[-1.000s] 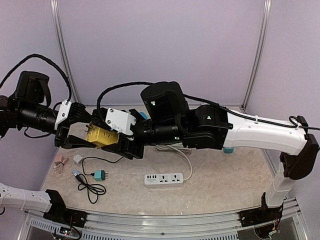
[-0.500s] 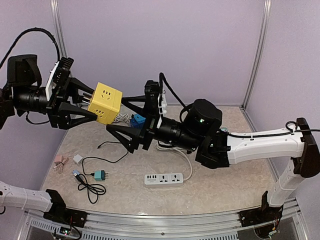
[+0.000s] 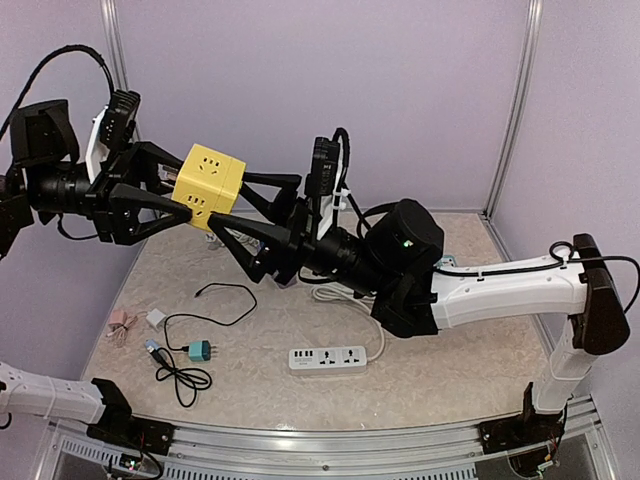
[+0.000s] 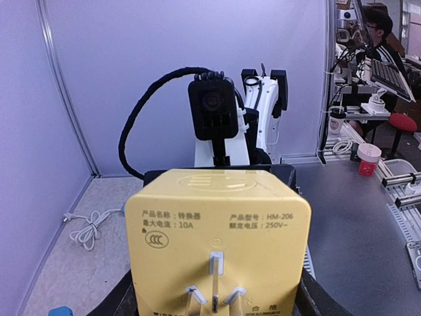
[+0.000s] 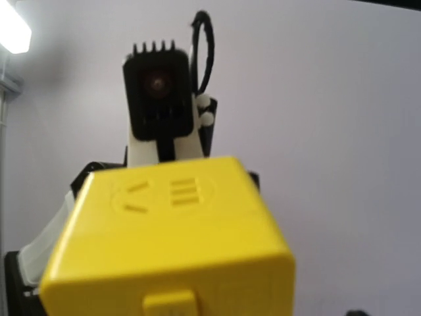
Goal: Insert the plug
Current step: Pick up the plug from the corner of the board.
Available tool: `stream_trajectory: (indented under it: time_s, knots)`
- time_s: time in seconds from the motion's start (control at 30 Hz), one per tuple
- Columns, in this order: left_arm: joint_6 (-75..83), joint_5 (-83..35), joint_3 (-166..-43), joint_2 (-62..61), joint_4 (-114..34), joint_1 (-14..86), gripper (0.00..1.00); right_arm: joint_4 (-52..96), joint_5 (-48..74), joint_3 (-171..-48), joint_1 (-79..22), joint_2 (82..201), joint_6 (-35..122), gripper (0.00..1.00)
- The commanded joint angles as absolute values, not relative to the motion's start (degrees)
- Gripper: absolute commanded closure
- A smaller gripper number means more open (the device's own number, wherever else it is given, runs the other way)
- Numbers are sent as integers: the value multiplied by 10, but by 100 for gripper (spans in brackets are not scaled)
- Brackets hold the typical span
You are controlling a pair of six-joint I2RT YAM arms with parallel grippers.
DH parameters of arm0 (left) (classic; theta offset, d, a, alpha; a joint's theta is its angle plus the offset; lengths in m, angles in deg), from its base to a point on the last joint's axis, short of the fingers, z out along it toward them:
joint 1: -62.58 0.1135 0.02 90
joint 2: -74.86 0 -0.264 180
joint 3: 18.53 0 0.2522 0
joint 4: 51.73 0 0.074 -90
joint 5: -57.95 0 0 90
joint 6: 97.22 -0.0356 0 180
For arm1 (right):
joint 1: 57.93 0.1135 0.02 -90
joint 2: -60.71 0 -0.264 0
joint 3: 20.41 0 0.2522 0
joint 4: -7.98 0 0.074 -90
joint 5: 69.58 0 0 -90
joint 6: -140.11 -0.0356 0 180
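Note:
A yellow cube plug adapter (image 3: pixel 208 187) is held high above the table. My left gripper (image 3: pixel 186 190) is shut on its sides from the left. In the left wrist view the cube (image 4: pixel 217 230) fills the lower centre, its three metal prongs facing the camera and black fingers (image 4: pixel 122 301) at its flanks. My right gripper (image 3: pixel 230 203) comes from the right, its jaws wide open with the tips at the cube's right side. In the right wrist view the cube (image 5: pixel 171 243) is close and blurred. A white power strip (image 3: pixel 327 357) lies on the table below.
A teal plug (image 3: pixel 199 350) with a coiled black cable, a blue-tipped cable (image 3: pixel 151 347), a small white block (image 3: pixel 155 318) and a pink item (image 3: pixel 120 322) lie at the table's left. A white cord (image 3: pixel 350 297) runs behind the strip. Purple walls enclose the back and sides.
The cube has gone from well above the table to higher up in my left gripper. My right gripper has risen and opened, its jaws still at the cube's right side.

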State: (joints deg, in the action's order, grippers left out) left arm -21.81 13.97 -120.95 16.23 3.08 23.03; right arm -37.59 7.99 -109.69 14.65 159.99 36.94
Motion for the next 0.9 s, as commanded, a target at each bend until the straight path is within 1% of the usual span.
stream_trajectory:
  time_s: [0.0,0.07,0.27,0.43,0.5,0.53,0.57,0.6,0.63,0.67,0.7,0.77,0.8,0.83,0.87]
  knots:
    - [-205,155,-1204,162,3,235,100,-403,57,-1117,150,1613,355,22]
    - [-207,155,-1200,163,4,235,100,-414,49,-1116,149,1613,353,25]
    - [-206,155,-1199,160,-1,235,100,-421,49,-1116,149,1613,353,25]
    - [-204,157,-1199,156,-5,232,100,-387,54,-1124,149,1610,365,33]
    - [-205,157,-1198,155,-5,231,100,-366,61,-1126,149,1606,371,38]
    - [-205,156,-1198,155,-5,230,100,-357,62,-1131,150,1605,373,43]
    - [-206,155,-1198,153,-5,230,100,-347,55,-1135,149,1605,375,51]
    - [-206,154,-1198,153,-5,230,100,-335,53,-1141,149,1606,377,68]
    - [-205,152,-1198,152,-5,230,100,-325,54,-1144,150,1606,377,89]
    - [-205,149,-1198,152,-5,230,100,-319,60,-1142,149,1604,377,100]
    - [-204,141,-1198,152,-4,230,93,-317,67,-1135,148,1600,377,100]
    - [-211,120,-1201,153,5,231,43,-302,79,-1119,143,1585,373,100]
    - [-225,106,-1205,155,17,231,25,-284,90,-1111,136,1573,364,100]
    - [-245,92,-1208,157,32,232,12,-250,107,-1106,130,1561,356,100]
    - [-269,66,-1215,158,61,234,3,-205,127,-1104,126,1546,348,100]
